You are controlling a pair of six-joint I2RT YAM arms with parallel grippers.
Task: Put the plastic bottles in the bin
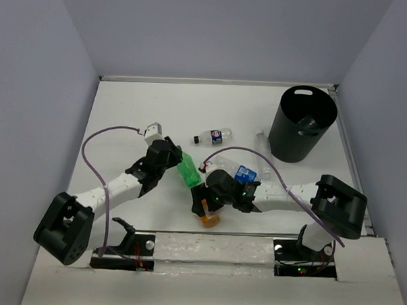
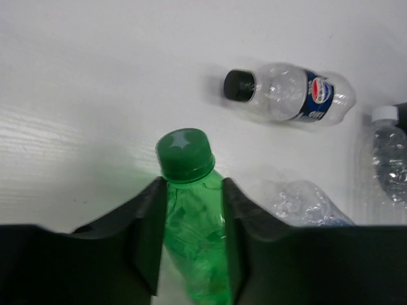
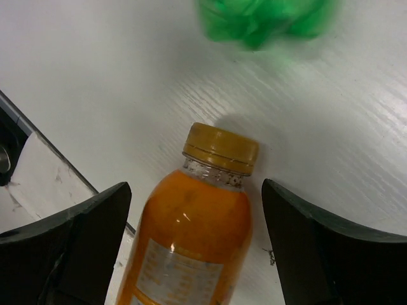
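My left gripper (image 1: 178,162) is shut on the green bottle (image 1: 188,172). In the left wrist view both fingers press the sides of the green bottle (image 2: 191,216) just below its cap, with the gripper (image 2: 191,190) around the neck. My right gripper (image 1: 206,205) is open over the orange bottle (image 1: 209,217), which lies near the front rail. In the right wrist view the orange bottle (image 3: 191,235) with a mustard-yellow cap lies between the spread jaws of the gripper (image 3: 196,190), with gaps on both sides. The black bin (image 1: 303,124) stands at the back right.
A clear dark-labelled bottle (image 1: 214,135) (image 2: 289,95) lies mid-table. A clear bottle (image 1: 261,140) (image 2: 388,159) lies beside the bin. A crumpled blue-labelled bottle (image 1: 244,173) (image 2: 302,203) lies by the right arm. The green bottle's base (image 3: 267,19) shows beyond the orange one.
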